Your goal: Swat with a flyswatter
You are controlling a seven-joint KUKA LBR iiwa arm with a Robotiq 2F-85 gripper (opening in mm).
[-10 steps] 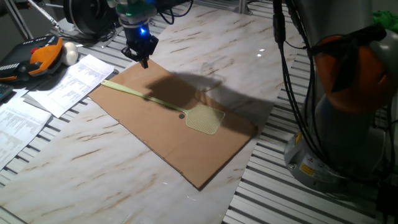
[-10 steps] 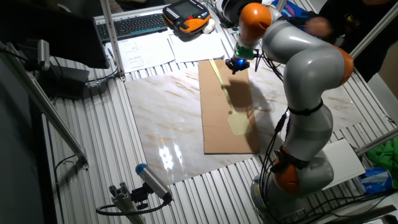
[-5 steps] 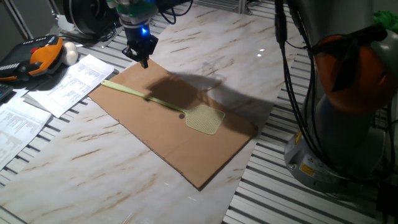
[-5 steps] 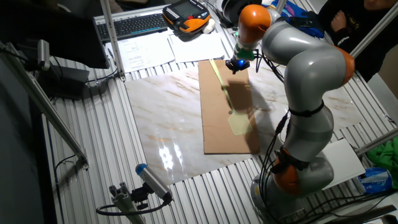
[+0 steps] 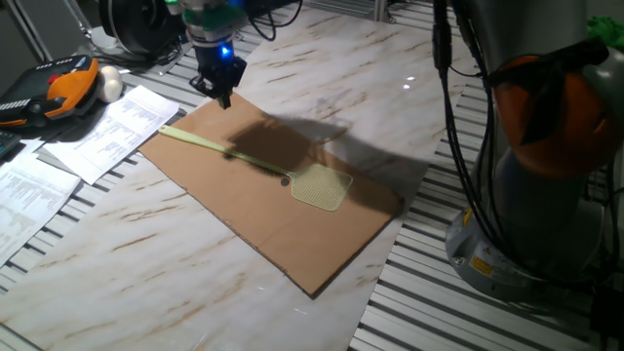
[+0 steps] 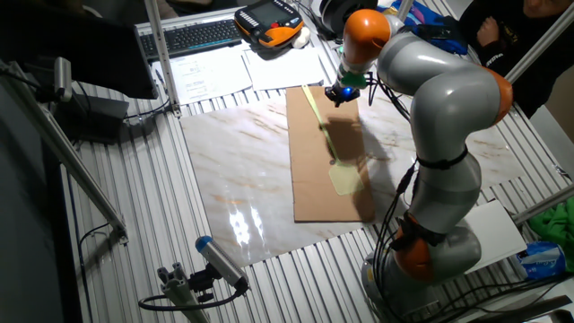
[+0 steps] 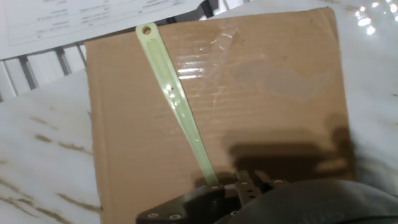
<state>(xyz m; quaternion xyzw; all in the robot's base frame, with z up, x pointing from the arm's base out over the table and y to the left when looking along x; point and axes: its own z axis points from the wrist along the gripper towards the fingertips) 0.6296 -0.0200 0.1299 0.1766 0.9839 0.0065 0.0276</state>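
The pale yellow-green flyswatter [image 5: 320, 187] lies flat on a brown cardboard sheet [image 5: 263, 219], its mesh head toward the robot base and its thin handle running to the sheet's far corner. My gripper [image 5: 223, 95] hovers above the cardboard near the middle of the handle, fingers together and holding nothing. From the other side the flyswatter [image 6: 328, 139] lies along the sheet [image 6: 309, 193] with the gripper [image 6: 340, 96] over its handle half. The hand view shows the handle [image 7: 177, 99] running diagonally, its hanging hole at the top, and the gripper [image 7: 249, 182] at the bottom edge.
Printed papers [image 5: 97, 127] and an orange-black pendant [image 5: 63, 86] lie left of the cardboard. A keyboard [image 6: 197, 36] sits at the far table edge. The robot's base [image 5: 546, 156] and cables stand at the right. Marble tabletop [image 5: 136, 263] surrounds the sheet.
The gripper has shifted a little sideways. The flyswatter has not moved.
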